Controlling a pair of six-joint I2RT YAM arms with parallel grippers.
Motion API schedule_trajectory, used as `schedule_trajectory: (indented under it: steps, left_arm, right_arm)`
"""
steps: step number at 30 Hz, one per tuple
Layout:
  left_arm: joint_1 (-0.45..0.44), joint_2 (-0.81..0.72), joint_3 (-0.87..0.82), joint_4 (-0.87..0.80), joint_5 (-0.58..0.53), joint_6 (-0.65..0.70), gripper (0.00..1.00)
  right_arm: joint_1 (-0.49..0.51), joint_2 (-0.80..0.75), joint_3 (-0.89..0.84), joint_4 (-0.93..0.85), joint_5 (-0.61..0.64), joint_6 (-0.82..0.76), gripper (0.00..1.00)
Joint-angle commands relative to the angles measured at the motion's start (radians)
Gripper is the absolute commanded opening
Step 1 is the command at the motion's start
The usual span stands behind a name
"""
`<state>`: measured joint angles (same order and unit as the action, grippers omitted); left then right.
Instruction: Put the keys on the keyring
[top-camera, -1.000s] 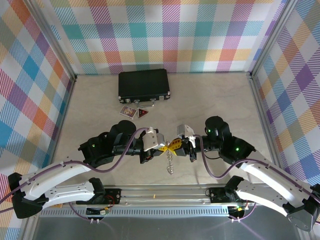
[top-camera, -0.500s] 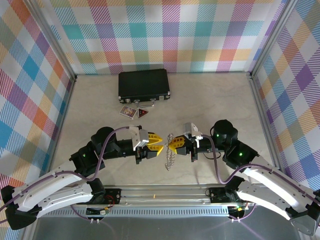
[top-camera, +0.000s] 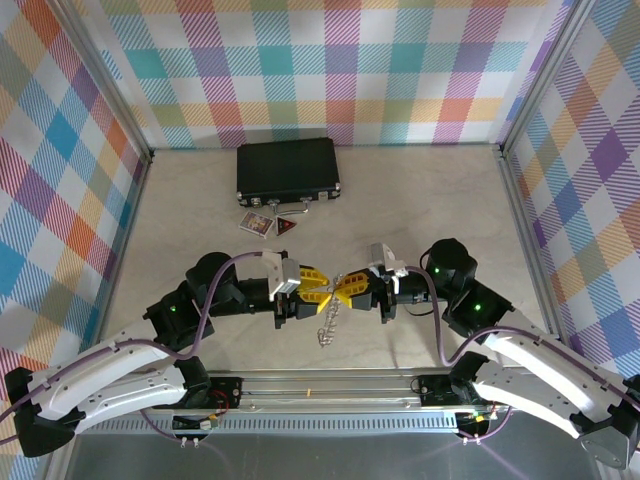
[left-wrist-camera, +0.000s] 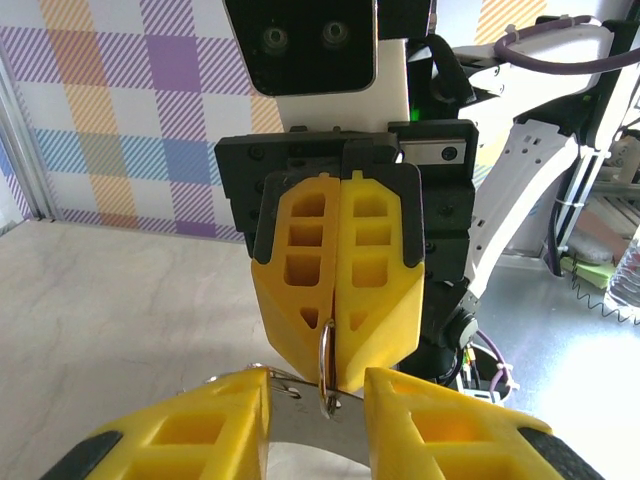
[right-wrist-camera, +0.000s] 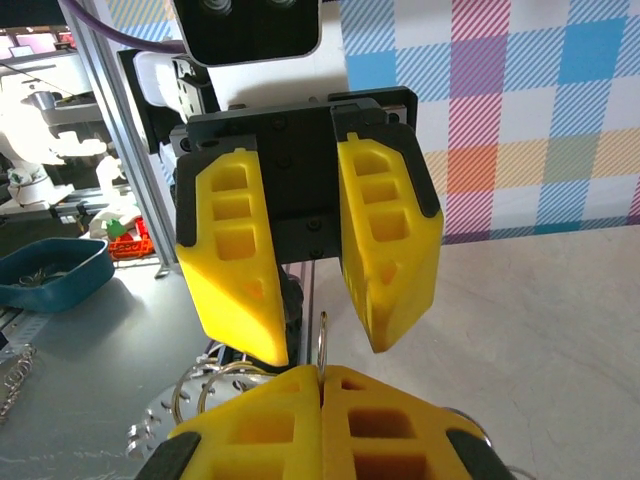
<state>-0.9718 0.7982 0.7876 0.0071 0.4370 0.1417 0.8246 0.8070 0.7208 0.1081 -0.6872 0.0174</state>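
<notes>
Keyring could slip as I bring the second grip in.
My right end effector (left-wrist-camera: 335, 378) pinches the keyring (left-wrist-camera: 325, 370) edge-on in mid-air. My left end effector (right-wrist-camera: 327, 338) stands spread around it, and closing off-centre could twist it loose.

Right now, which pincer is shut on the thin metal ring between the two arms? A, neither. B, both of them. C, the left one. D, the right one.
D: in the left wrist view the right pincer has its yellow fingers pressed together on the keyring, while the right wrist view shows the left pincer standing open either side of it.
</notes>
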Motion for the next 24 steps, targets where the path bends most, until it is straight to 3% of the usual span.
schedule_trajectory:
  steps: [1,10,18,24]
  left_arm:
    - [0.007,0.003,0.013,0.039,0.028,-0.010,0.29]
    - [0.006,0.014,0.011,0.062,0.034,-0.020,0.14]
    - [0.007,0.008,0.002,0.092,0.020,-0.031,0.12]
    - [0.008,0.022,-0.006,0.108,0.027,-0.045,0.00]
  right_arm:
    - [0.004,0.000,-0.002,0.071,-0.036,0.014,0.00]
    - [0.005,0.000,-0.004,0.062,-0.048,0.010,0.00]
    - [0.004,0.014,0.010,0.054,-0.081,0.009,0.00]
    - [0.004,0.017,0.012,0.050,-0.087,0.009,0.00]
